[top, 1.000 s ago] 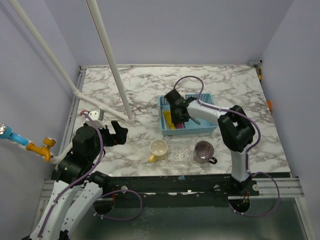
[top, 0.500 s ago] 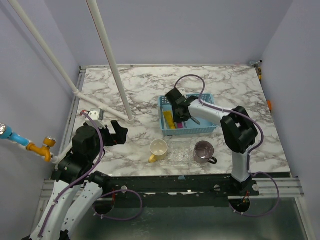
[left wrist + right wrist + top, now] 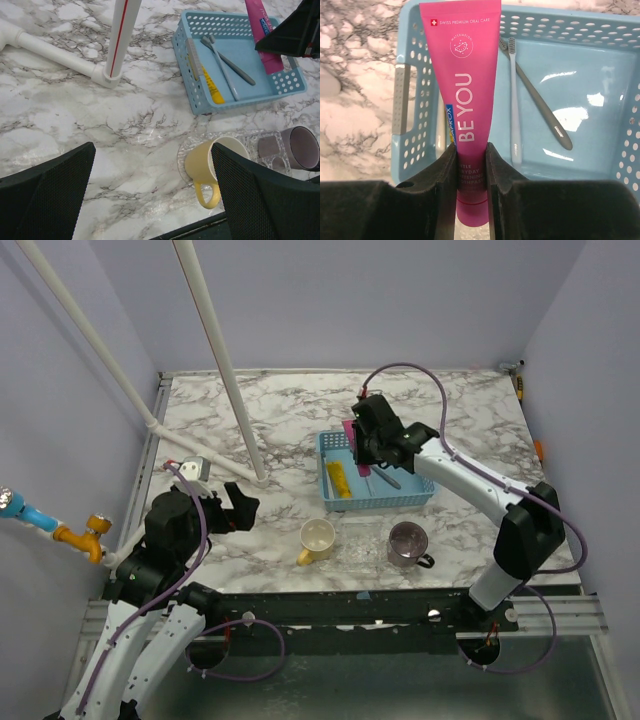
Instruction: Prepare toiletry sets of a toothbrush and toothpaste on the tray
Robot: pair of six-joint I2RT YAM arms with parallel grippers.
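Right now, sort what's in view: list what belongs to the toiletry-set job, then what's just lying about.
Job: pink toothpaste tube, yellow tube, grey toothbrush, pale blue toothbrush, clear tray.

Lying about: blue basket, yellow mug, translucent purple mug, white pipe.

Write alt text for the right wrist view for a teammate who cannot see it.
The right gripper is shut on a pink toothpaste tube near one end. Beyond it sits a blue basket on the marble table, with a grey toothbrush and a pale blue toothbrush lying side by side inside.
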